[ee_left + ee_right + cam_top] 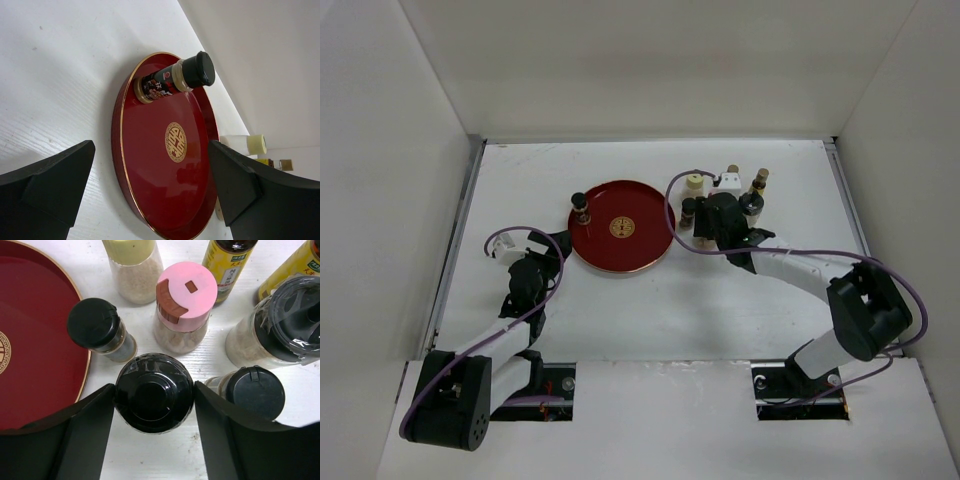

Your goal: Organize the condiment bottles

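Observation:
In the right wrist view, my right gripper [154,405] is shut on a round black-capped bottle [153,392], one finger touching each side of its cap. Around it stand a small black-capped bottle [94,324], a pink-capped jar [185,292], another black-capped bottle [254,392], a cream-capped jar [132,260] and an amber bottle [227,265]. From above, this gripper [715,222] sits in the bottle cluster right of the red tray [640,205]. One dark bottle [580,208] stands on the tray's left edge. My left gripper [552,245] is open, left of the tray, holding nothing.
A wider jar with a film-wrapped black lid [295,315] stands at the right of the cluster. White walls enclose the table on three sides. In the left wrist view the tray [150,175] fills the space between my fingers, and the dark bottle [175,80] stands at its far rim.

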